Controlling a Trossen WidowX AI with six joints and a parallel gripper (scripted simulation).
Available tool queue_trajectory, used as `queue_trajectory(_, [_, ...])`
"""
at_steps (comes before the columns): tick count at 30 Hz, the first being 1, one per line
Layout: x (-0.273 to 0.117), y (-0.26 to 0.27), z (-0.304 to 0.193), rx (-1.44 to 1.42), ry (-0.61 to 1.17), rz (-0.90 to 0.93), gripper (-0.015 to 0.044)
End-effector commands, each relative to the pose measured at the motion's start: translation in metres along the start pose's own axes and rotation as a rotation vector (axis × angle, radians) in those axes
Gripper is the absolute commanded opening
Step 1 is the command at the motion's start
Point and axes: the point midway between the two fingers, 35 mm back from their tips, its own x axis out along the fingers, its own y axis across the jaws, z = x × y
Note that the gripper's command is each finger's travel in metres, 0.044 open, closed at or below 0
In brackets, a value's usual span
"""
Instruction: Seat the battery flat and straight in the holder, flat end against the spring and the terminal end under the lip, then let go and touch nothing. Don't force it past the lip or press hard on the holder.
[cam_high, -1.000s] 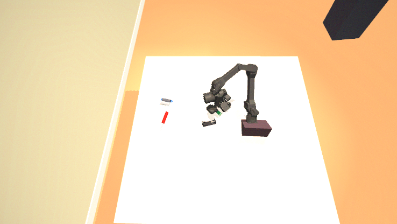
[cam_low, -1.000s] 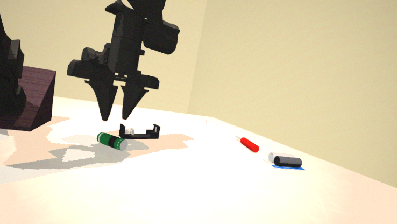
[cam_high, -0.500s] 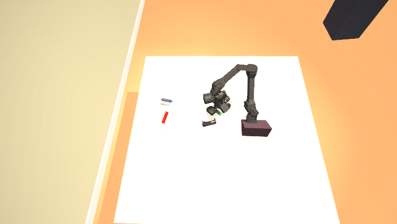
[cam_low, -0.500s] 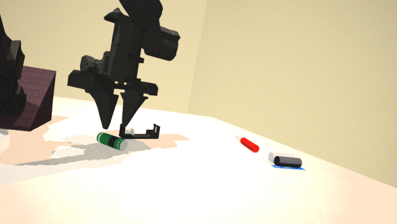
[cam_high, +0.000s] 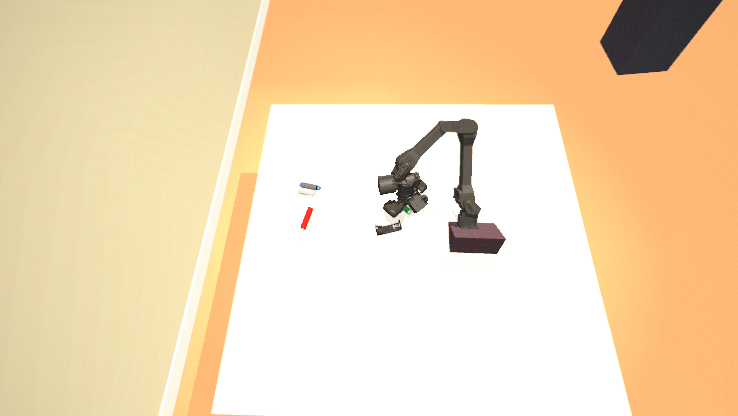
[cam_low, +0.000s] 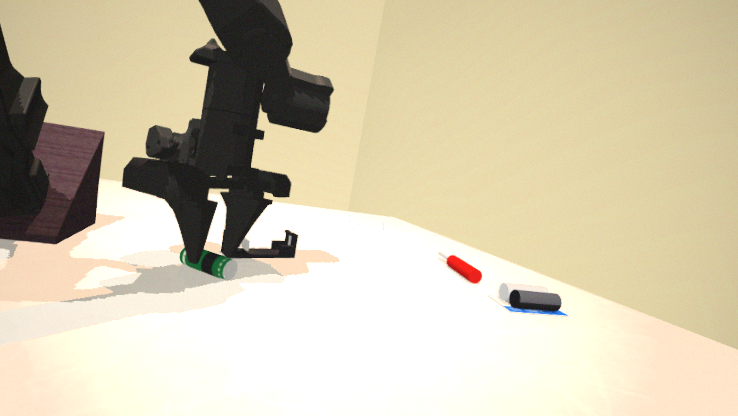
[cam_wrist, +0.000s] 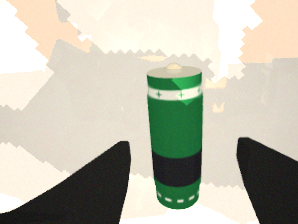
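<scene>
The black two-fingered gripper (cam_high: 405, 209) (cam_low: 210, 257) (cam_wrist: 182, 148) points down at the white tabletop (cam_high: 408, 320) (cam_low: 387, 335), its fingers parted and gripping nothing; beyond it stand pale yellow walls (cam_low: 558, 129). The green cylindrical battery with a black band (cam_high: 407, 209) (cam_low: 209, 263) (cam_wrist: 176, 135) lies between the fingers on the tabletop, near and outside the black open-ended holder (cam_high: 388, 228) (cam_low: 268, 252).

Red screwdriver (cam_high: 306, 218) (cam_low: 463, 268) on table, near dark grey cylinder (cam_high: 310, 186) (cam_low: 535, 300); white cylinder (cam_high: 306, 192) (cam_low: 524, 288) beside.
</scene>
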Motion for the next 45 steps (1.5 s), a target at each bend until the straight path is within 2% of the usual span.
queue_trajectory(1, [0.007,0.002,0.002,-0.008,0.0,0.009,0.0237])
queue_trajectory(6, [0.012,0.003,0.002,-0.008,0.001,0.01,0.0237])
queue_trajectory(10, [0.012,0.003,0.002,-0.008,0.001,0.01,0.0132])
queue_trajectory(18, [0.012,0.003,0.002,-0.008,0.001,0.01,0.0079])
queue_trajectory(22, [0.007,0.002,0.002,-0.008,0.0,0.009,0.0076])
queue_trajectory(28, [-0.036,0.002,0.002,-0.008,-0.001,0.009,0.0076])
queue_trajectory(32, [-0.038,0.0,0.002,0.021,-0.001,0.009,0.0076])
queue_trajectory(45, [-0.047,-0.03,0.001,0.599,-0.004,0.003,0.0076])
